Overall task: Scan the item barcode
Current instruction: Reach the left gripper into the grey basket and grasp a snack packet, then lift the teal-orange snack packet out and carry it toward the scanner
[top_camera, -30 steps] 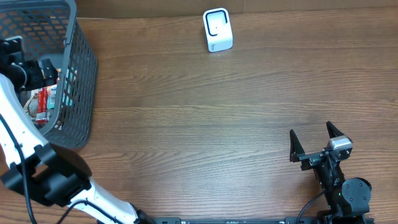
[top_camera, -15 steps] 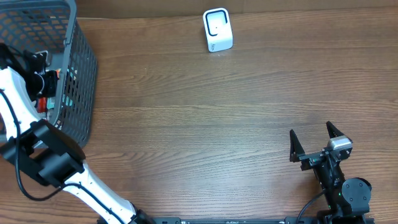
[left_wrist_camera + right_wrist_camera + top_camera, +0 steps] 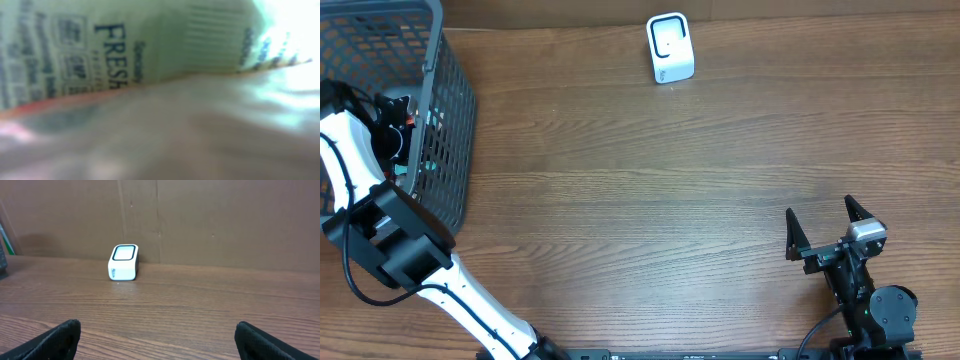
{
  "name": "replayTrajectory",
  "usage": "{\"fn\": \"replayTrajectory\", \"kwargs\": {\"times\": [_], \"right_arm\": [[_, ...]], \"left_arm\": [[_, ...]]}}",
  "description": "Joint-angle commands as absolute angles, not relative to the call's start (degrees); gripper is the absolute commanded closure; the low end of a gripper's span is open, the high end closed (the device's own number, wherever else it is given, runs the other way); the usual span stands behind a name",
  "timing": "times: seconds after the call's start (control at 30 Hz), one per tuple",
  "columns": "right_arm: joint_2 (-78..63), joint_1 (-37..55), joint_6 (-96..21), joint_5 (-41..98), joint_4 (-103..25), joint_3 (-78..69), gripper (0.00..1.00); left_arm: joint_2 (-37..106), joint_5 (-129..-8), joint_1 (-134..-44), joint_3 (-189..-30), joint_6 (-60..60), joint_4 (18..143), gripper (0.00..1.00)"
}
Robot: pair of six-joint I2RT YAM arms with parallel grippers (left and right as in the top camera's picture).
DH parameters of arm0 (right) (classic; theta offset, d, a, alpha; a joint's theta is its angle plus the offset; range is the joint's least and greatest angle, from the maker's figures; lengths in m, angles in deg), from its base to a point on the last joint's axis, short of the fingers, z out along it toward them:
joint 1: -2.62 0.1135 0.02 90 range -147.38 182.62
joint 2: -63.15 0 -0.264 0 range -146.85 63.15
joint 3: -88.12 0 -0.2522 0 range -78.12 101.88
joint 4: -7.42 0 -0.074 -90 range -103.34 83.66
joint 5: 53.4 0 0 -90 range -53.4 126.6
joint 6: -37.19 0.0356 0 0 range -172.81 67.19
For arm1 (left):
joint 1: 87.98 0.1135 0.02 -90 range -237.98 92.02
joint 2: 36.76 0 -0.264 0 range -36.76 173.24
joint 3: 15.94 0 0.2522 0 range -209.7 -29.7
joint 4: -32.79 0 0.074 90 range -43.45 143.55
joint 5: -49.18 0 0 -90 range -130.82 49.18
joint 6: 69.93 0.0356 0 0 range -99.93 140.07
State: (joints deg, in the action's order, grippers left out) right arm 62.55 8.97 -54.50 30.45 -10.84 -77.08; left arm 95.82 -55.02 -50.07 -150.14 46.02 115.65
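My left arm reaches down into the grey wire basket (image 3: pixel 455 95) at the table's far left, and the left gripper (image 3: pixel 395 120) is low among the packets there. The left wrist view is filled by a blurred pale green packet (image 3: pixel 150 45) with dark blue print, very close to the lens; the fingers do not show, so their state is unclear. The white barcode scanner (image 3: pixel 670 48) stands at the back of the table, also visible from the right wrist as the scanner (image 3: pixel 123 262). My right gripper (image 3: pixel 825 225) rests open and empty at the front right.
A brown wall (image 3: pixel 200 220) rises right behind the scanner. The basket's tall mesh sides surround my left wrist. Bare wooden tabletop (image 3: pixel 640 200) lies between basket, scanner and right arm.
The left gripper has dropped deeper into the basket and shifted slightly toward its right wall. The right arm has not moved.
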Motion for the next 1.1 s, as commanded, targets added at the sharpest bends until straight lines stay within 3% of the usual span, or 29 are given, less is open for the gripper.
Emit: {"fn": "replayTrajectory", "kwargs": {"times": [0.0,0.13,0.43,1.07], "right_arm": [[62.9,8.6,-54.8,30.3,-10.6,-77.7,0.00],[62.9,8.6,-54.8,30.3,-10.6,-77.7,0.00],[62.9,8.6,-54.8,30.3,-10.6,-77.7,0.00],[62.9,8.6,-54.8,30.3,-10.6,-77.7,0.00]], "left_arm": [[96.9,-55.7,-50.1,-150.9,46.9,115.5,0.32],[96.7,-55.7,-50.1,-151.1,46.6,115.5,0.41],[90.9,-55.8,-50.1,-153.6,44.1,114.8,0.50],[68.4,-55.4,-50.1,-156.5,32.9,112.0,0.47]]}}
